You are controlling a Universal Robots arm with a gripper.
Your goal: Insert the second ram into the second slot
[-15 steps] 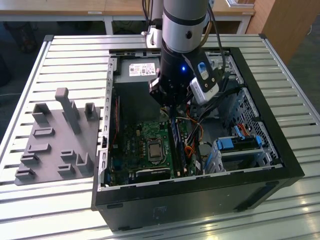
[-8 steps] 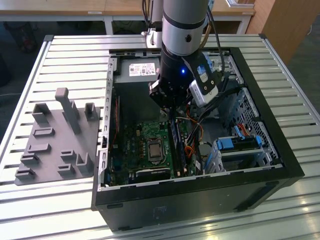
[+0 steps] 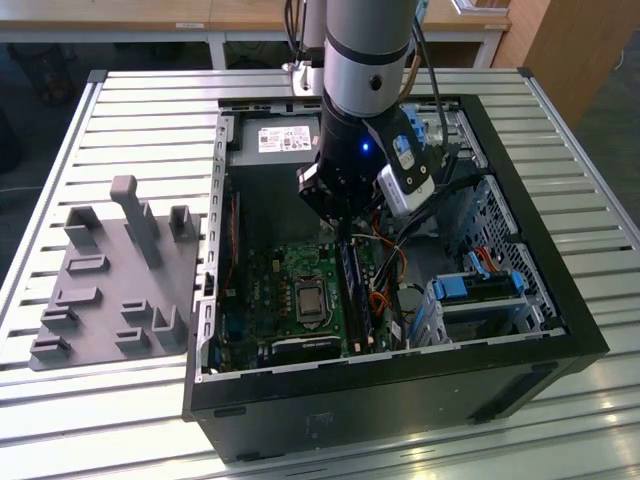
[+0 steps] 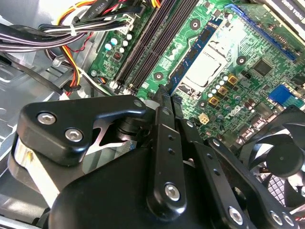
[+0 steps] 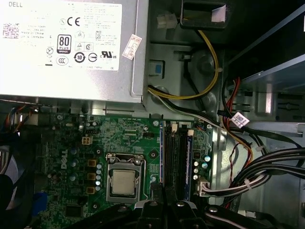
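Inside an open computer case (image 3: 575,330) laid on its side on a slatted table (image 3: 120,110), the arm's gripper (image 3: 345,230) hangs straight down over the memory slots (image 4: 143,43) beside the processor socket (image 5: 124,182). The flat-lying case gives it a clear vertical path to the motherboard (image 3: 270,300). In both wrist views the second ram (image 4: 193,55) (image 5: 162,157) is held on edge above the board, its blue face and dark chips lined up along the slot, as they must be for the contacts to seat. The jaws are drawn close together at the strip's near end (their grip on it is partly hidden behind the linkage), a position that, by the look of it, puts no force on the slot yet. The strip is not yet in a slot. Wire bundles (image 5: 267,162) run loose across the case right beside the slot bank, and a grey holder tray (image 3: 110,270) rests on the table at the exterior view's left, right beside the case
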